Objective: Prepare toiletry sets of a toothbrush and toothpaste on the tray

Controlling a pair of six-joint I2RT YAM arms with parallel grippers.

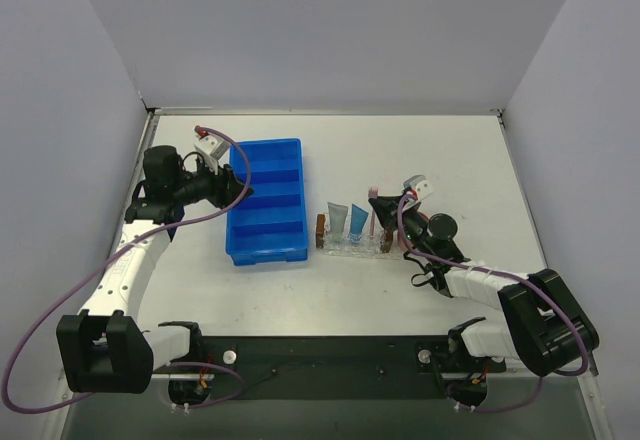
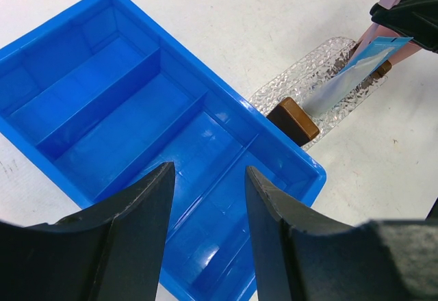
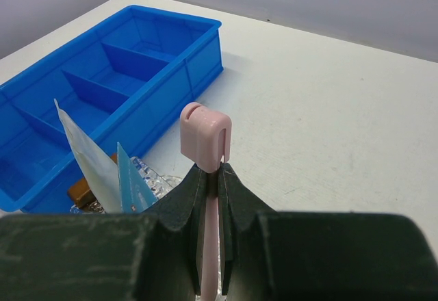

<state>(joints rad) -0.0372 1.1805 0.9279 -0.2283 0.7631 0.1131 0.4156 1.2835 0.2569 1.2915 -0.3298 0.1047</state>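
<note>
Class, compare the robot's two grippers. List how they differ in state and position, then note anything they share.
The left gripper is open and holds nothing, while the right gripper is shut on the pink toothbrush. The left gripper hangs over the blue compartmented bin, while the right gripper is at the clear tray. Both grippers have two dark fingers.

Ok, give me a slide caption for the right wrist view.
Right jaws clamp the pink toothbrush beside two toothpaste tubes standing on the tray, blue bin behind.
</note>
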